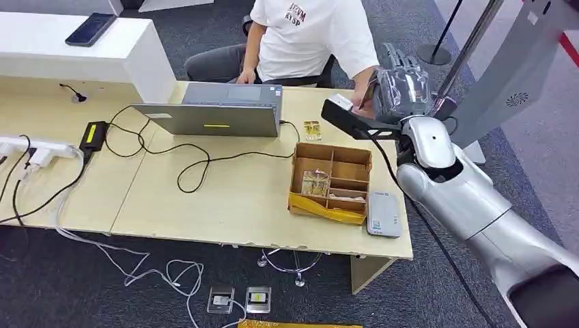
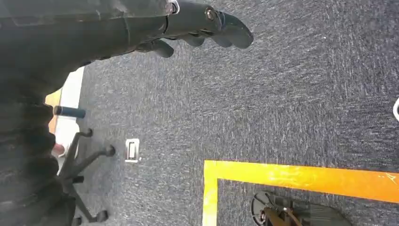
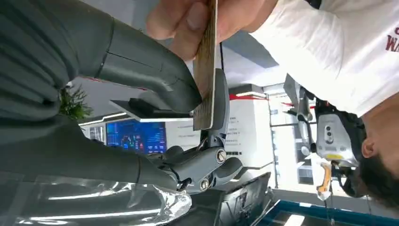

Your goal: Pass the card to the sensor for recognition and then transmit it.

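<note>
The pale wooden tabletop carries a laptop, a divided cardboard box, a grey card reader, black cables and a power strip.

**Little readable print**

The person's white shirt carries two lines of dark red letters on the chest, just below the picture's top edge and too blurred to read surely. In the right wrist view the shirt shows only a few red letters at the picture's edge. Small print on the white panel behind and on the blue screen is too small to read.
</note>
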You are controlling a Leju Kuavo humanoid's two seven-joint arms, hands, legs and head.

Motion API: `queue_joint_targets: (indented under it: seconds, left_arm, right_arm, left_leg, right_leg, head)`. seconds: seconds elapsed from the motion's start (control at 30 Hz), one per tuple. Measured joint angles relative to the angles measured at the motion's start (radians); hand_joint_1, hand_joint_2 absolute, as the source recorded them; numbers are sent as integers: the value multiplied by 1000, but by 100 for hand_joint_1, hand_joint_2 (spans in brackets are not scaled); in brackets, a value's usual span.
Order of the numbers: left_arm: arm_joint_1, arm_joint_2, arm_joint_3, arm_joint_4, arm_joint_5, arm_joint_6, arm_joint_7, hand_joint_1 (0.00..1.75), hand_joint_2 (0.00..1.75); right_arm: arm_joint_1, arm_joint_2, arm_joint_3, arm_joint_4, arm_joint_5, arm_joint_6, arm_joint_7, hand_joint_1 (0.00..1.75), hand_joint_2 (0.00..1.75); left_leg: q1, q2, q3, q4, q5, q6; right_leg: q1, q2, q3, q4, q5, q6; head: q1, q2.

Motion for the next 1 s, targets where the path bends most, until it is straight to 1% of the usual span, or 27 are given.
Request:
queue_joint_targets:
  seconds: [0.13, 0.17, 0.2, 0.23, 0.33, 0.43, 0.53, 0.7, 0.73, 0.77, 0.8, 0.9, 0.97, 1.0]
  left_arm:
    - [0, 0, -11, 0, -3, 2, 6, 0, 175]
    - [0, 0, -11, 0, -2, 3, 6, 0, 175]
    - [0, 0, -11, 0, -2, 3, 6, 0, 175]
    - [0, 0, -12, 0, 0, 3, 7, 0, 175]
    - [1, 0, -12, 0, 4, 3, 13, 0, 175]
    - [0, 0, -12, 0, 9, 5, 16, 0, 175]
    - [1, -1, -12, 0, 12, 6, 16, 0, 175]
    - [1, -1, -12, 0, 14, 6, 16, 0, 175]
    - [2, -1, -12, 0, 15, 7, 16, 0, 175]
    - [2, -1, -12, 0, 17, 8, 16, 0, 175]
    - [2, -1, -12, 0, 19, 10, 13, 0, 175]
    - [4, -2, -11, 0, 27, 11, -5, 0, 175]
    - [6, -2, -8, 0, 28, 11, -18, 0, 175]
    - [8, -4, -6, 0, 26, 11, -19, 0, 175]
  right_arm:
    - [-25, 36, 22, 86, 6, 0, -11, 175, 175]
    - [-32, 49, 29, 116, 9, 0, -13, 152, 175]
    - [-36, 62, 35, 141, 10, -1, -21, 5, 175]
    - [-38, 72, 40, 168, 10, -6, -26, 0, 175]
    - [-39, 95, 51, 224, 0, -32, -52, 0, 175]
    - [-39, 117, 61, 281, -3, -79, -60, 0, 175]
    - [-41, 120, 71, 304, 3, -113, -58, 0, 175]
    - [-45, 120, 79, 329, 3, -118, -55, 0, 175]
    - [-45, 119, 81, 333, 8, -132, -50, 0, 175]
    - [-45, 119, 84, 335, 16, -160, -45, 0, 175]
    - [-45, 112, 84, 335, 24, -203, -35, 0, 175]
    - [-44, 80, 77, 309, 69, -320, 2, 0, 175]
    - [-32, 31, 54, 252, 146, -400, 51, 0, 175]
    - [-14, -5, 34, 210, 188, -431, 78, 0, 175]
  left_leg:
    - [0, 0, 0, 0, 0, 0]
    - [0, 0, 0, 0, 0, 0]
    - [0, 0, 0, 0, 0, 0]
    - [0, 0, 0, 0, 0, 0]
    - [0, 0, 0, 0, 0, 0]
    - [0, 0, 0, 0, 0, 0]
    - [0, 0, 0, 0, 0, 0]
    - [0, 0, 0, 0, 0, 0]
    - [0, 0, 0, 0, 0, 0]
    - [0, 0, 1, 0, 0, 0]
    - [0, 0, 1, 0, 0, 0]
    - [0, 0, 2, 1, 0, 0]
    - [0, -1, 2, 1, 0, 0]
    - [0, -2, 3, 1, 0, 0]
  right_leg:
    - [0, 0, 0, 0, 0, 0]
    - [0, 0, 0, 0, 0, 0]
    - [0, 0, 0, 0, 0, 0]
    - [0, 0, 0, 0, 0, 0]
    - [0, 0, 0, 0, 0, 0]
    - [0, 0, 0, 0, 0, 0]
    - [0, 0, 0, 0, 0, 0]
    - [0, 0, 0, 0, 0, 0]
    - [0, 0, 0, 0, 0, 0]
    - [0, 0, -1, 0, 0, 0]
    - [0, 0, -1, 0, 0, 0]
    - [0, 0, -1, 0, 0, 0]
    - [0, 0, 0, -1, 0, 0]
    - [0, 0, 1, -2, 0, 0]
  head:
    - [0, 0]
    - [0, 0]
    - [0, 0]
    - [0, 0]
    - [0, 0]
    - [0, 0]
    - [0, 0]
    - [1, 0]
    - [0, 0]
    - [0, 0]
    - [0, 0]
    - [0, 0]
    - [0, 0]
    - [0, 0]
